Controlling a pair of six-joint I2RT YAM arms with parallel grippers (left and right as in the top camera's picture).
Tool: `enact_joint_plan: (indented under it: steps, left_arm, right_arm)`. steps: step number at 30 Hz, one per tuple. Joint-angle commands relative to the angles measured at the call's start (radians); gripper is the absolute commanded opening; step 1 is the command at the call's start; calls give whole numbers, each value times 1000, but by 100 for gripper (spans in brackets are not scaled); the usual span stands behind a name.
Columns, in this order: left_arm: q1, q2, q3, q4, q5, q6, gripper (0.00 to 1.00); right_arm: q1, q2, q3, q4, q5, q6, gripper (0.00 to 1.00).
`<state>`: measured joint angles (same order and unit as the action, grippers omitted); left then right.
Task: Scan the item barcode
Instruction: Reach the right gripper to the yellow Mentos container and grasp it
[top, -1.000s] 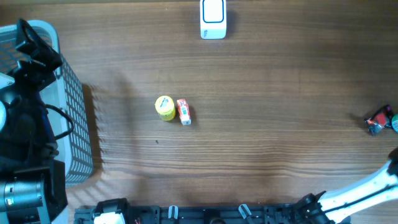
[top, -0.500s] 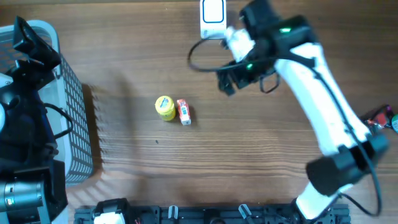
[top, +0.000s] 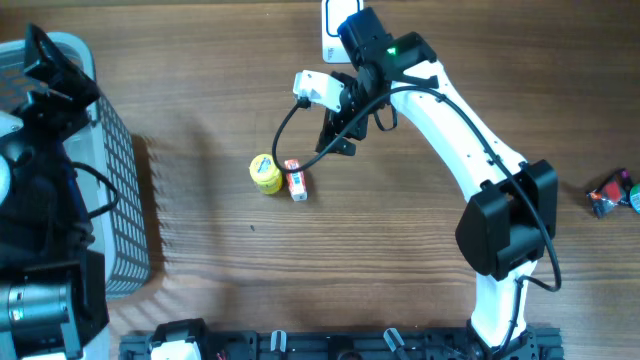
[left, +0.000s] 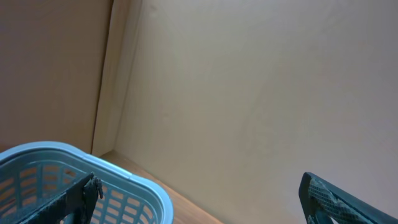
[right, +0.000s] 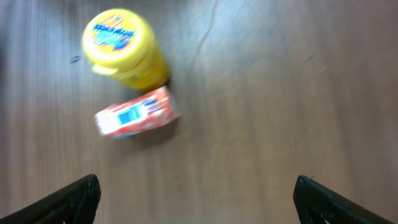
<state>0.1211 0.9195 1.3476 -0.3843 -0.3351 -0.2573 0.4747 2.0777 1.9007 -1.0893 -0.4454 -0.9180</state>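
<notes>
Table (top: 420, 260), wood grain, seen from overhead.

Right hand (right: 196, 202): jaws spread wide, nothing between them. It hangs over the table, just up and right of the two small items in the overhead view. The right wrist view looks down on both items; the picture is blurred.

Red box (right: 137, 112): lies flat on the table, left of centre, with a pale label patch on its upper face. The print is too blurred to read.

Yellow jar (right: 121, 46): upright, lid up, just beside the box and about touching it.

White scanner (top: 330, 30): at the far table edge, partly hidden by the right arm.

Left hand (left: 199, 199): jaws wide apart and empty, raised over the blue basket (top: 120, 180) at the table's left end.

A small multicoloured object (top: 610, 192) sits at the right edge, well apart from everything else.
</notes>
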Motion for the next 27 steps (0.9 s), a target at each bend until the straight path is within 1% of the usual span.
enact_joint_plan:
  steps: [1,4,5,9,13,16,20,27]
  left_arm:
    - [8,10,-3,-2,-50,-8,100]
    - [8,15,-3,-12,-86,-8,100]
    - [8,19,-3,-16,-86,-8,100]
    - [8,61,-3,-24,-86,-8,100]
    - [8,112,-3,-23,-92,-8,100]
    - [8,119,-3,-14,-151,-8,100]
    - [8,119,-3,-3,-157,18,100]
    - [8,122,-3,0,-157,18,100]
  right_arm:
    - [0,7,3,37,14,-131,100]
    - [0,10,3,10,112,-195,100]
    - [0,11,3,-5,121,-225,100]
    - [6,29,3,-30,121,-260,100]
    - [69,79,3,-55,141,-261,100]
    - [129,105,2,-52,185,-277,100]
    - [193,145,2,-40,233,-280,100]
    - [201,183,2,-18,232,-275,100]
